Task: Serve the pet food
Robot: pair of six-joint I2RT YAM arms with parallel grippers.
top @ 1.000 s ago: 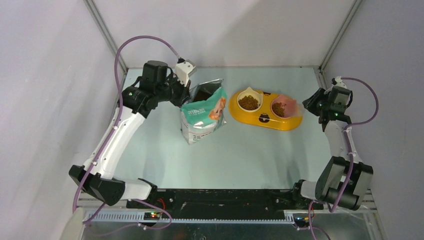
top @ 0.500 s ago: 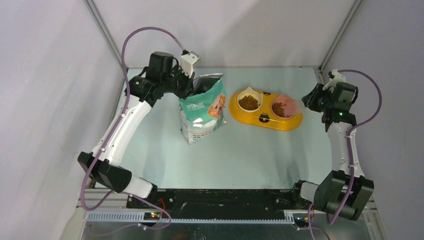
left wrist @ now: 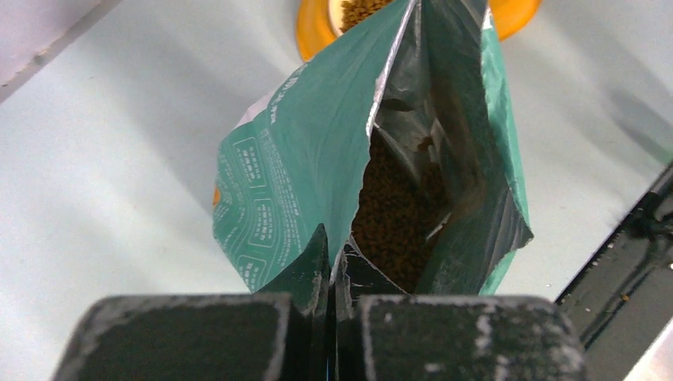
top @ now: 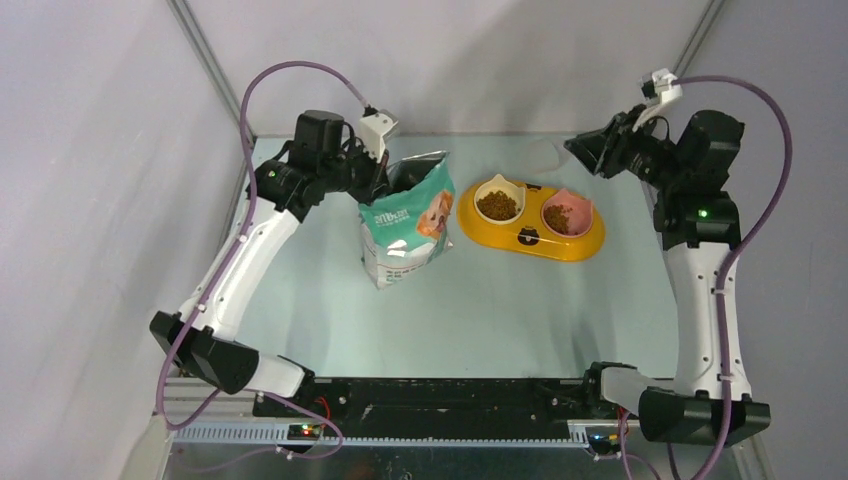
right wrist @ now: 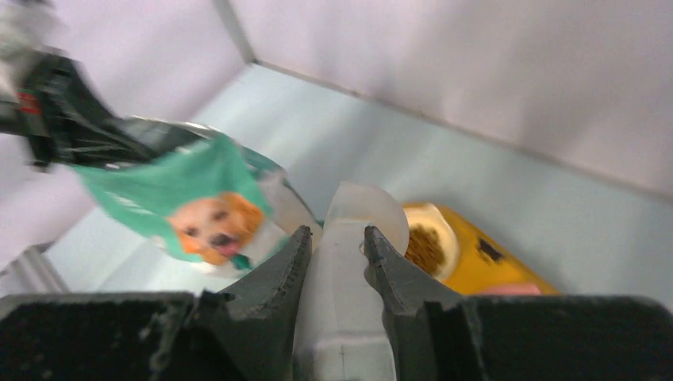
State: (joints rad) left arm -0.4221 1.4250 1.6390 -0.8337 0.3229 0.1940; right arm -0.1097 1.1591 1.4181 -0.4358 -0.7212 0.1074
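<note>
Pinching rim of teal-and-white printed bag with left claw; just raised clear plastic scoop, gripped by right claw, off yellow double-bowl feeder; probably rescooping brown kibble.

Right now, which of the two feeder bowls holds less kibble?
The pink bowl, farther from the bag: bare pink shows beside its kibble, while the white bowl looks covered.

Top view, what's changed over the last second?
The right claw, gripping the clear scoop, lifted away from the yellow feeder and swung toward the back wall. The left claw, pinching the rim of the bag, kept it in place. Feeder and kibble stayed put.
</note>
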